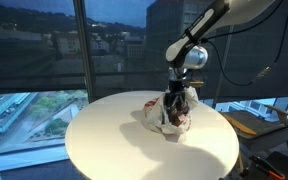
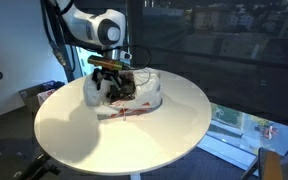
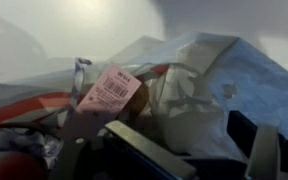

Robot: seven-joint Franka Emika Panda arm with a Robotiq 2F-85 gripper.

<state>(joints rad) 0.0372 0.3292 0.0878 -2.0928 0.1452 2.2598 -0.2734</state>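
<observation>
Gripper point(image 1: 176, 104) wide open, holding nothing, lowered onto a crumpled plastic bag point(image 2: 149, 92) on a round table point(image 1: 104, 145); the bag's folds lie between its fingers point(image 3: 144, 150).

Bare tabletop point(image 1: 104, 140) all round the crumpled bag point(image 1: 146, 112); window glass point(image 1: 44, 50) perhaps close behind.

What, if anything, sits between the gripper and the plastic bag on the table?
Nothing visible. The open gripper is down at the white plastic bag on the round table. The wrist view shows crumpled plastic, a pink label and a brown item inside the bag just ahead of the jaws.
</observation>
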